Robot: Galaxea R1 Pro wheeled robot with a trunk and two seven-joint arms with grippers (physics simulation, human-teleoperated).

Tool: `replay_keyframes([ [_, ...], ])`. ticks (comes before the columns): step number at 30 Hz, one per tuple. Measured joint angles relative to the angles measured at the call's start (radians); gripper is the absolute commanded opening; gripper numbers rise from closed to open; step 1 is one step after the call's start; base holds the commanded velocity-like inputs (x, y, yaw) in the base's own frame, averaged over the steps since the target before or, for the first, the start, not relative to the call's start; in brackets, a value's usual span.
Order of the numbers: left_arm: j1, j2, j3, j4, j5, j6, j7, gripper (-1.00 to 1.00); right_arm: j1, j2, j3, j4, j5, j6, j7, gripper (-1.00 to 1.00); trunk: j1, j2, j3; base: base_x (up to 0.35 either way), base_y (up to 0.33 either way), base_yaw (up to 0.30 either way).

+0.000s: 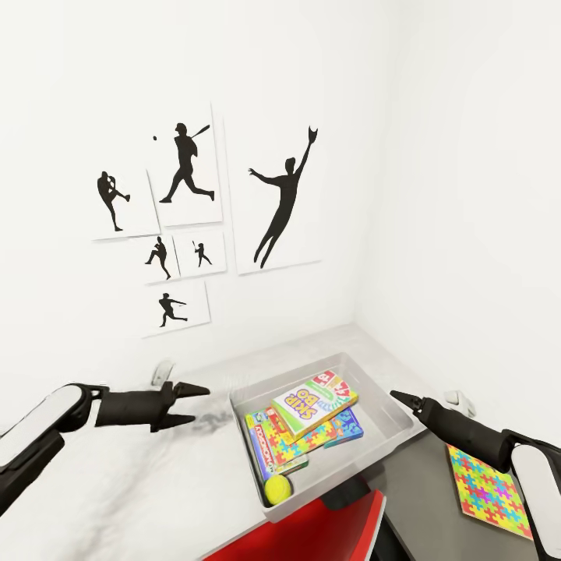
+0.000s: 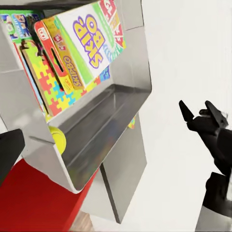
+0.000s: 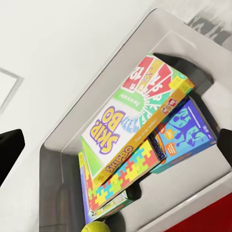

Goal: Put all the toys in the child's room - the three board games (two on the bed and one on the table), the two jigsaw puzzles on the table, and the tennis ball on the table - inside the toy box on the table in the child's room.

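The light grey toy box (image 1: 379, 405) stands on the table (image 1: 327, 347) in the corner of the room. Inside it, the Skip-Bo board game (image 1: 312, 401) lies on top of a jigsaw puzzle (image 1: 294, 440), a blue game box (image 1: 348, 427) and a Monopoly box (image 1: 259, 452). The tennis ball (image 1: 278, 489) rests in the box's near corner. A second jigsaw puzzle (image 1: 489, 489) lies flat on the grey top, right of the box. My left gripper (image 1: 201, 405) hangs open just left of the box. Just right of it, my right gripper (image 1: 399, 399) is open and holds nothing.
A red chair (image 1: 312, 534) stands below the box's near edge. White walls close the corner behind and to the right, with baseball silhouette pictures (image 1: 187, 210) on the back wall. A small white part of my right arm shows at the gripper.
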Motion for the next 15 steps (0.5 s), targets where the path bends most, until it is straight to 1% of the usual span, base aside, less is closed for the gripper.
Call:
replay_keyframes([
  [2,0.019,0.006,0.003,0.058,-0.002,-0.004,-0.091,1.00,0.000,0.000,-0.001,-0.001,0.000,0.000,0.001,1.00,0.000,0.000,0.000,0.000,0.000,0.000],
  [3,0.025,0.010,0.007,0.094,-0.002,-0.005,-0.126,1.00,0.000,0.000,-0.001,-0.001,0.000,0.000,0.001,1.00,0.000,0.000,0.000,0.000,0.000,0.000],
  [4,0.028,0.012,0.010,0.115,-0.001,-0.006,-0.142,1.00,0.000,0.000,-0.001,-0.001,0.000,0.001,0.001,1.00,0.000,0.000,0.000,0.000,0.000,-0.021],
  [5,0.031,0.018,0.021,0.153,-0.008,-0.007,-0.166,1.00,0.000,0.000,-0.001,-0.001,0.000,0.001,0.001,1.00,0.000,0.000,0.000,0.000,0.000,-0.076],
  [7,0.035,0.029,0.055,0.202,-0.022,-0.006,-0.205,1.00,0.000,0.002,-0.001,-0.002,-0.002,0.000,0.003,1.00,0.000,0.000,0.001,0.000,0.000,-0.129],
  [8,0.035,0.032,0.064,0.209,-0.025,-0.006,-0.215,1.00,0.000,0.002,0.000,-0.002,-0.002,0.000,0.003,1.00,0.000,0.000,0.002,0.000,0.000,-0.160],
  [10,0.037,0.046,0.091,0.224,-0.029,-0.004,-0.261,1.00,0.000,0.007,-0.001,-0.002,-0.002,0.000,0.005,1.00,0.000,0.000,0.004,-0.024,0.000,-0.178],
  [11,0.037,0.049,0.095,0.227,-0.031,-0.003,-0.275,1.00,0.000,0.008,-0.001,-0.002,-0.002,0.000,0.005,1.00,0.000,0.000,0.005,-0.069,0.008,-0.188],
  [13,0.038,0.057,0.103,0.235,-0.034,-0.003,-0.323,1.00,0.000,0.011,-0.002,-0.002,-0.001,0.000,0.007,1.00,0.000,0.000,0.008,-0.109,0.054,-0.194],
  [15,0.038,0.060,0.106,0.239,-0.042,-0.003,-0.352,1.00,0.000,0.011,-0.005,-0.001,-0.002,0.000,0.008,1.00,0.000,0.000,0.010,-0.106,0.070,-0.198],
])
